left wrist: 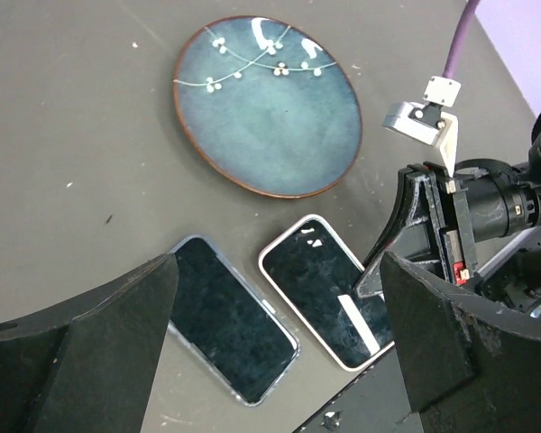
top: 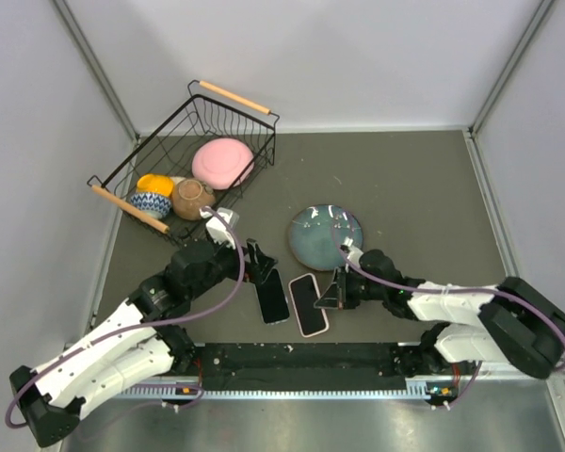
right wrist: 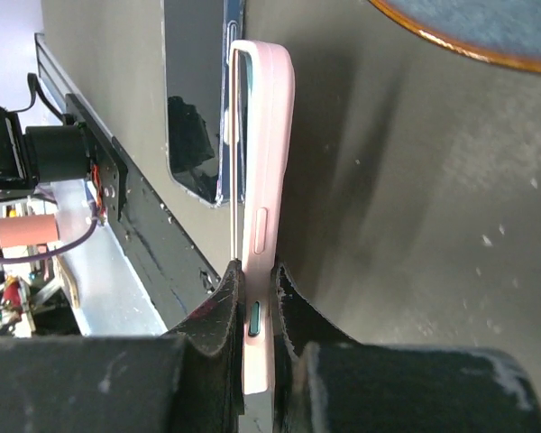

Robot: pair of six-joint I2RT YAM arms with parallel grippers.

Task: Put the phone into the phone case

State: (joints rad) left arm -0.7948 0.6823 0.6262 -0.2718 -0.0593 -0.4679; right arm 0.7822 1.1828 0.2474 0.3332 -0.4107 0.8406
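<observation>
The phone point(top: 273, 298) lies flat just on the near side of the blue plate point(top: 325, 235), beside the pink phone case point(top: 309, 305) but outside it, so the insertion appears not yet begun. The right gripper point(right wrist: 255, 290) is clenched on the case's edge. The left gripper point(top: 261, 264) hangs spread wide above the phone.

Plate point(top: 326, 236) just beyond case point(top: 308, 305); basket point(top: 193, 151) well apart

Left arm point(top: 104, 353), right arm point(top: 447, 303): white shells, black joints, purple cables point(left wrist: 463, 41); black pincer fingers point(left wrist: 99, 352).
</observation>
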